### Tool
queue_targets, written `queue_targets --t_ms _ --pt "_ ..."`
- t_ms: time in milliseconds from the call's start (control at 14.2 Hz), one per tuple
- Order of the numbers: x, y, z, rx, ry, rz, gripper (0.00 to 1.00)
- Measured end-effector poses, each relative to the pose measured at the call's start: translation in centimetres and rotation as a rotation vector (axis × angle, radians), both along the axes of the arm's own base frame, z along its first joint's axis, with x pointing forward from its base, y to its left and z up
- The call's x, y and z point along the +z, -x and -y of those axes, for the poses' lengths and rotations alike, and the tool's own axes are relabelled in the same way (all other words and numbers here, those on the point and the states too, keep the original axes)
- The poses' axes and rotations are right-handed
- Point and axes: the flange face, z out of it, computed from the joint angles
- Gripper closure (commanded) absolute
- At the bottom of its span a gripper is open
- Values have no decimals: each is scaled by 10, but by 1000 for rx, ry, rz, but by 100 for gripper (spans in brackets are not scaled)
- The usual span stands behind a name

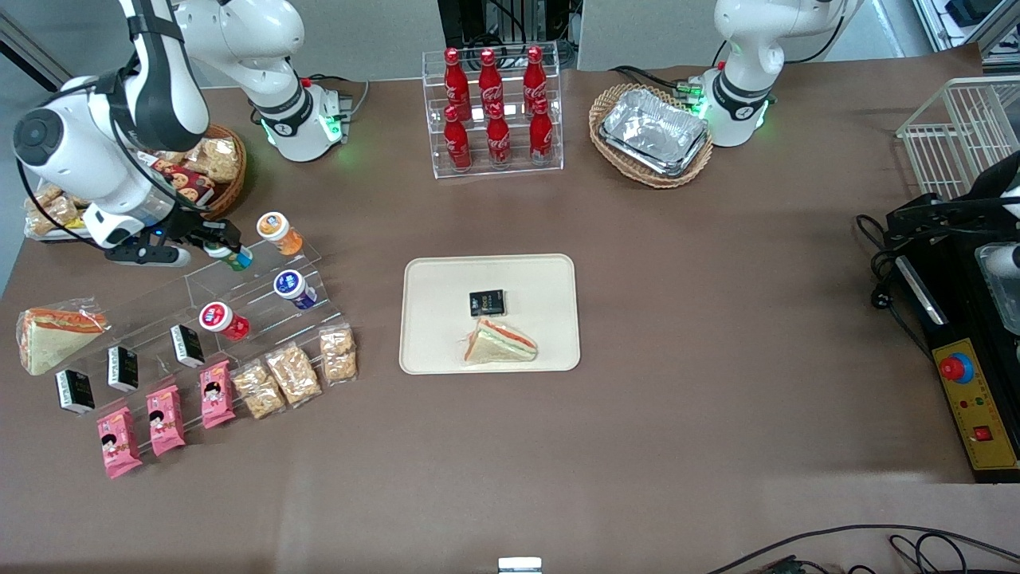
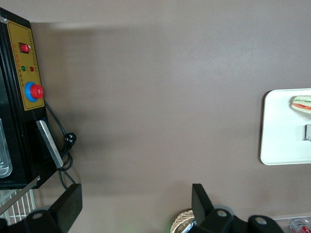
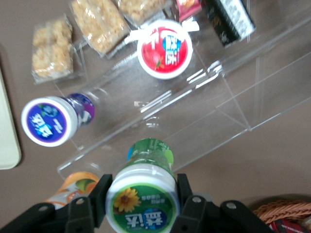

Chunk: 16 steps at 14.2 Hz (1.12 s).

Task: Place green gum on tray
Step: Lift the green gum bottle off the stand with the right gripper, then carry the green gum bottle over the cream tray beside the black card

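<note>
Front view: gripper (image 1: 217,243) sits at the working arm's end of the tabletop (image 1: 717,335), over the top step of a clear acrylic riser (image 1: 263,295), closed on the green gum (image 1: 231,256), which is held there beside the orange-capped bottle (image 1: 280,233). Blue-capped bottle (image 1: 294,288) and red-capped bottle (image 1: 223,320) stand on lower steps, nearer the front camera. Tray (image 1: 430,319) lies mid-tabletop, well apart from the gum, carrying a small black packet (image 1: 487,303) and a wrapped sandwich (image 1: 499,344). Left wrist view: one rim of the tray (image 2: 272,141) with part of the sandwich (image 2: 302,104) shows on bare brown tabletop (image 2: 155,97). Right wrist view: gripper (image 3: 141,199) has its two fingers (image 3: 101,194) pressed against the sides of the green gum (image 3: 142,196), white cap with green label facing the camera; the riser (image 3: 194,102), blue-capped bottle (image 3: 51,120), red-capped bottle (image 3: 164,51) and orange-capped bottle (image 3: 73,189) are around it.
</note>
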Motion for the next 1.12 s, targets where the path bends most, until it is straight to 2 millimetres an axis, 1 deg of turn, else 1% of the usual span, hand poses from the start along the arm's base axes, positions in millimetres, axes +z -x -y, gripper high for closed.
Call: queue_targets --t_ms 140,351,491,702,842,912,982,1053,1123 --pt "26 -11 1 3 -1 7 60" --pt "80 -29 1 13 -5 -8 59" --pt "115 -45 1 19 -7 -28 59" --pt "157 -66 2 27 -8 -63 59" --pt "174 -74 -3 35 -8 -79 59" --pt "179 -76 -8 29 -12 -83 59" --pt "180 -76 -18 11 -24 -92 59" --pt "180 -77 -34 -14 -36 -102 59" --pt "179 -77 -55 -37 -34 -113 59"
